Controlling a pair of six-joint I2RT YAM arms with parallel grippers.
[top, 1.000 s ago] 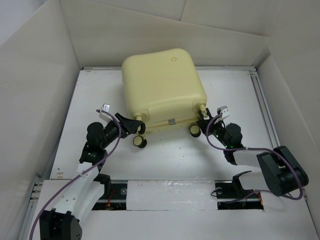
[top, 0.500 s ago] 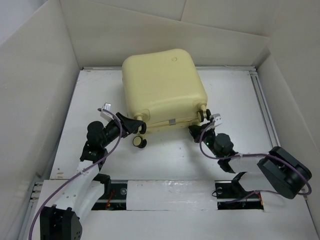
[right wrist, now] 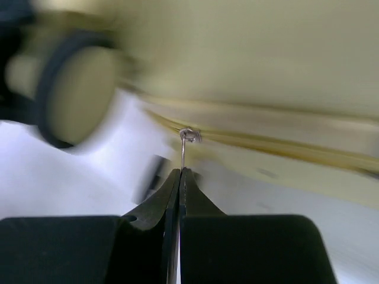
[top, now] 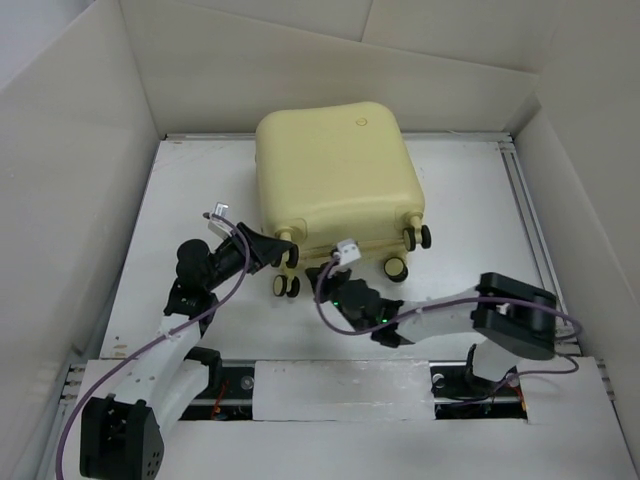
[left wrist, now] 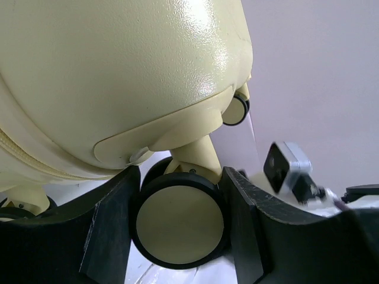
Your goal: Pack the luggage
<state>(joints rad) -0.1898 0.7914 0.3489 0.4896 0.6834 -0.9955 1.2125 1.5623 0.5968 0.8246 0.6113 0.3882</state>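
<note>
The luggage, a pale yellow hard-shell suitcase, lies closed on the white table with its caster wheels toward the arms. My left gripper is shut on its near-left caster wheel, and both black fingers press against the wheel's rim. My right gripper sits low at the middle of the luggage's near edge. In the right wrist view its jaws are pressed together on the thin metal zipper pull, which hangs from the zipper seam. That view is blurred.
Tall white cardboard walls enclose the table on the left, back and right. A metal rail runs along the right side. Two more caster wheels stick out at the luggage's near right, close to my right arm.
My right arm swung left from the luggage's near-right corner to its near middle, and its jaws closed on the zipper pull. The luggage shifted slightly right. My left gripper kept its hold on the wheel.
</note>
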